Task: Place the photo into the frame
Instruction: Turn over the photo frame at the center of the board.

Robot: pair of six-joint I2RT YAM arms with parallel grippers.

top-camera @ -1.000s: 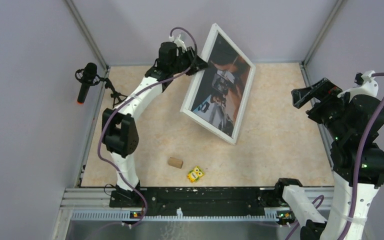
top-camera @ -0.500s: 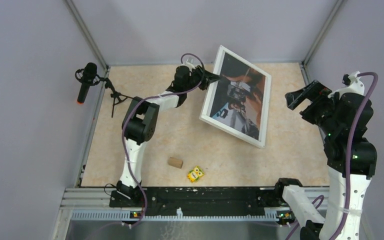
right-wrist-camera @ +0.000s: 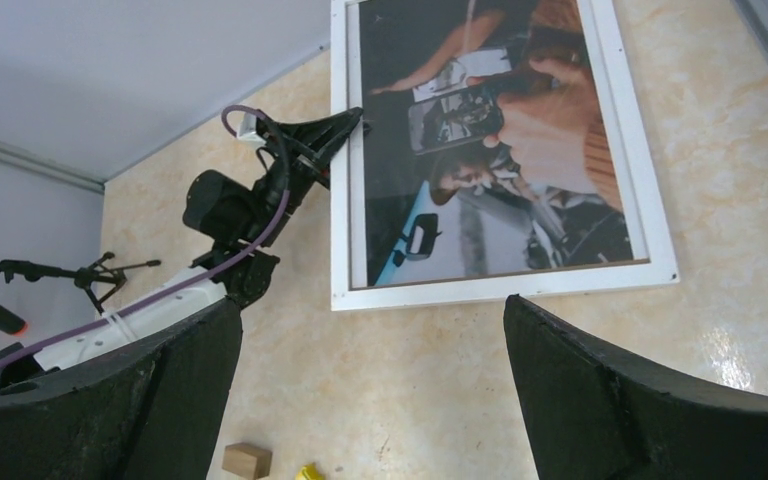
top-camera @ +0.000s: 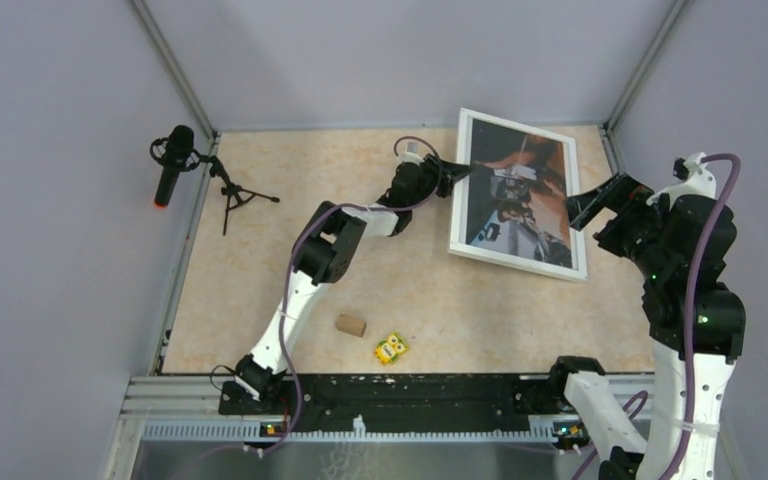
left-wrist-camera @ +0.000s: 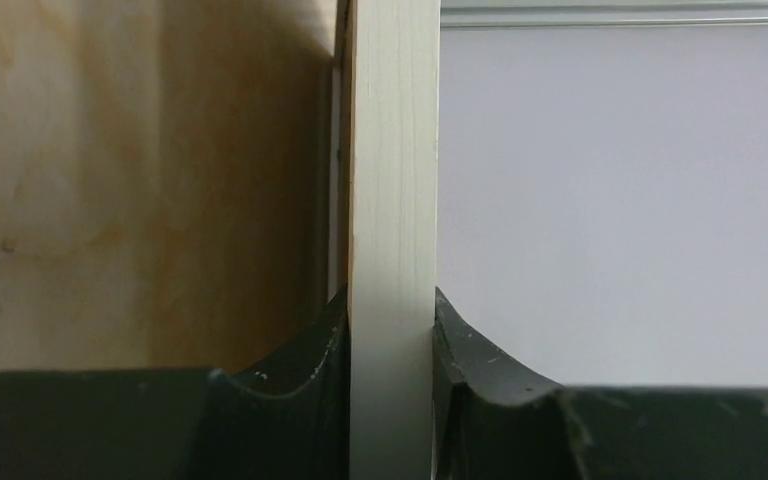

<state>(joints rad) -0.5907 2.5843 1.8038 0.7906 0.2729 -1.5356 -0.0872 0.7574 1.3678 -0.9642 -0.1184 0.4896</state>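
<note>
The frame (top-camera: 513,262), white-faced, lies face up at the back right of the table with the photo (top-camera: 516,195) showing inside it. Whether it rests fully flat I cannot tell. My left gripper (top-camera: 457,167) reaches in from the left and is shut on the frame's left edge. In the left wrist view the pale wood strip (left-wrist-camera: 392,150) runs straight up between my black fingers (left-wrist-camera: 305,350), with brown backing to its left. My right gripper (top-camera: 600,198) hovers open at the frame's right side, holding nothing. From the right wrist, the frame (right-wrist-camera: 500,288) and photo (right-wrist-camera: 490,150) lie beyond my wide-spread right gripper (right-wrist-camera: 370,302).
A microphone (top-camera: 172,165) on a small tripod (top-camera: 240,196) stands at the back left. A small wooden block (top-camera: 351,324) and a yellow toy (top-camera: 391,348) lie near the front middle. Purple walls close in the table on three sides.
My left gripper has carried the frame to the right and laid it down from a steep tilt to nearly flat. The right arm has shifted slightly left, toward the frame.
</note>
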